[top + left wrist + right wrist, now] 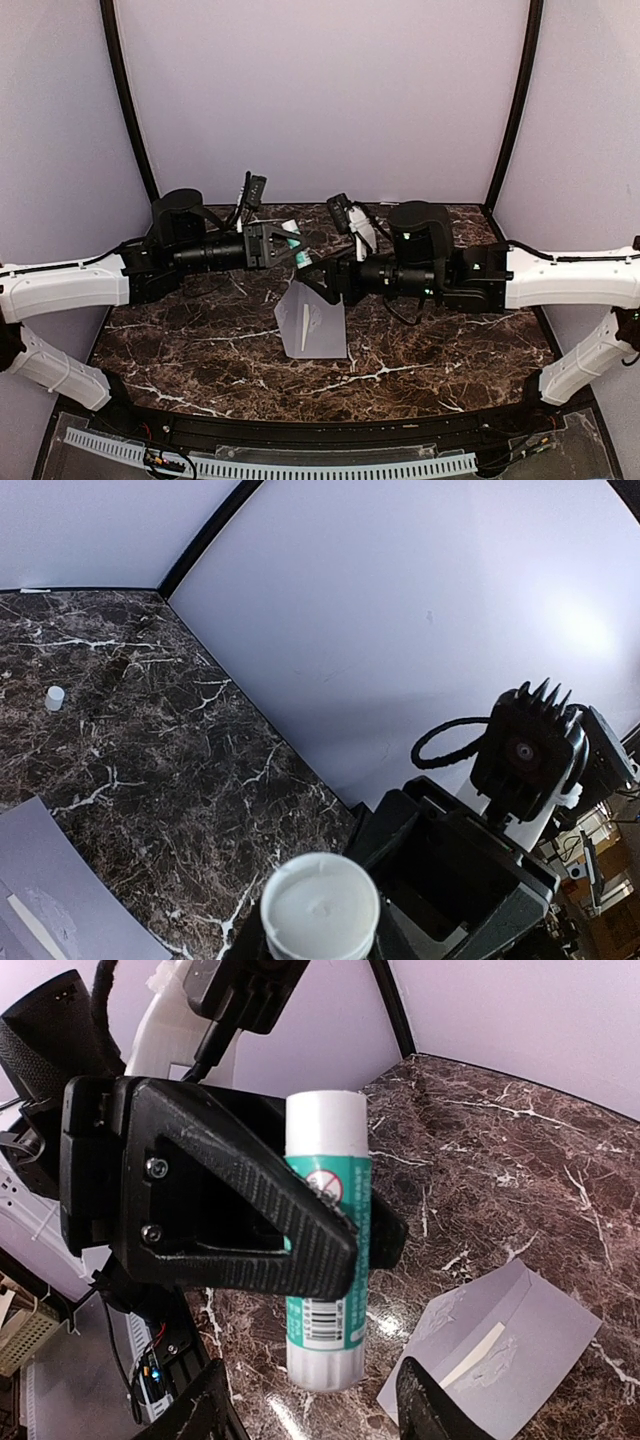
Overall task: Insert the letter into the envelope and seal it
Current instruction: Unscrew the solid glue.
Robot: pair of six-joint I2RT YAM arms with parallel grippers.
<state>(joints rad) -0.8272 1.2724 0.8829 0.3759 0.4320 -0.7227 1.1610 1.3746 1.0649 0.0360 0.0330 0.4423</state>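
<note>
Glue stick (pixel 328 1250) fills the right wrist view, clamped across its middle by your left gripper (pixel 365 1245), one white end hanging between the spread, empty fingers of your right gripper (pixel 320 1405). Envelope (pixel 520 1350) lies flat on the table (pixel 500 1160) below and just beyond those right fingers, pale strip showing; the letter isn't visible, likely inside. Looks like gluing: grip the stick's free end with the right, run the stick along the flap edge. Bare marble beyond both fingertips; small white cap (pixel 54 697) well off past the left fingers, wall (pixel 400 630) close behind
</note>
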